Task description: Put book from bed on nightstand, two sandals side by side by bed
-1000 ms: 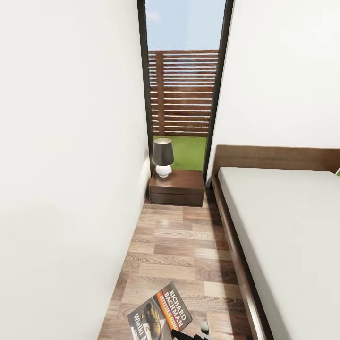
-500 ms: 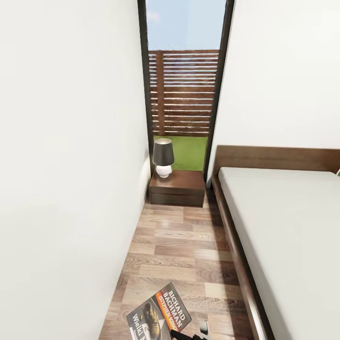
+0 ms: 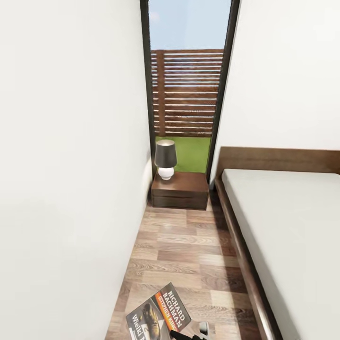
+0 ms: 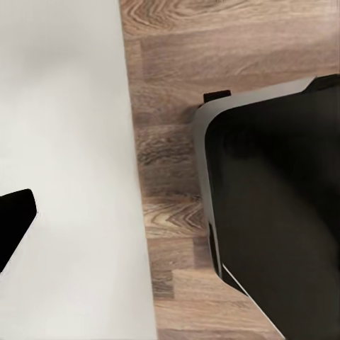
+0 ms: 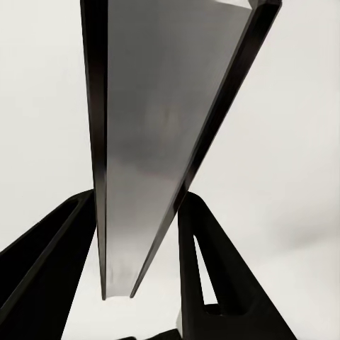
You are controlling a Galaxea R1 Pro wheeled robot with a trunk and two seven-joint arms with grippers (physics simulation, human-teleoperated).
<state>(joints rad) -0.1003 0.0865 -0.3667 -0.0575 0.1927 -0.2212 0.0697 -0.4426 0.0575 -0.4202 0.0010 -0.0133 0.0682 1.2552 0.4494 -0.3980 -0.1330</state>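
From the head camera, the book (image 3: 159,315) was low in the picture, cover up, held over the wood floor (image 3: 189,245) in the narrow aisle between the white wall (image 3: 71,165) and the bed (image 3: 293,226). The right gripper (image 3: 191,334) was at the book's lower edge, only partly in sight. Ahead, at the end of the aisle under the tall window (image 3: 189,89), stood the nightstand (image 3: 180,190) with a small lamp (image 3: 165,159) on the left part of its top; the right part was bare. To do this step well, I judged that the robot should roll straight down the aisle, keep the book level and away from the bed frame, and put it on the bare part, clear of the lamp. The nightstand's drawer was shut, so its contents were hidden. No sandals lay on that stretch of floor.

In the left wrist camera, a dark fingertip (image 4: 14,225) stood against the white wall, near floor planks and the robot's dark base (image 4: 276,212). Whether that gripper was open or closed could not be told.

In the right wrist camera, the book (image 5: 152,142) was seen edge-on, and the two dark fingers (image 5: 205,269) were pressed against it from both sides, gripping it firmly.
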